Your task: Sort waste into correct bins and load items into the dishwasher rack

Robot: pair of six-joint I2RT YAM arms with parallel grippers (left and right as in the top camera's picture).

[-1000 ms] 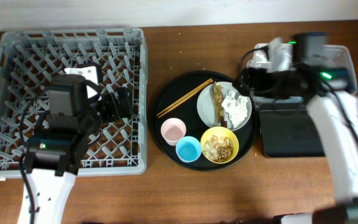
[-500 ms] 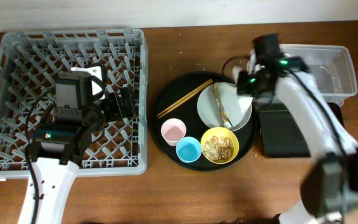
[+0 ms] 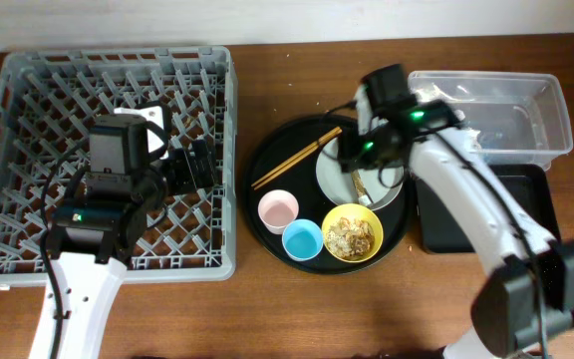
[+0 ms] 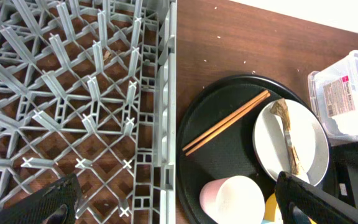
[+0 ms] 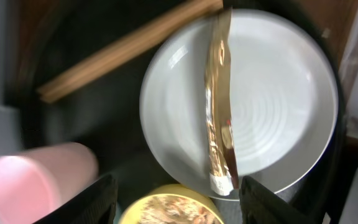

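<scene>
My right gripper is open and empty, hovering over the pale grey plate. The brown wrapper strip lies across the plate. The yellow bowl holds tan food scraps. The chopsticks, pink cup and blue cup are beside them. Crumpled white tissue seems to lie in the clear tub. My left gripper is open and empty over the right wall of the grey rack.
The plate, bowl, cups and chopsticks all sit on a large round black tray between the rack and the bins. The shallow black tray lies in front of the clear tub at the right. The wall runs along the table's far edge.
My right gripper has moved left from the clear tub's edge to over the plate. The tissue that lay on the plate a second ago is gone from it. My left arm has barely moved.
</scene>
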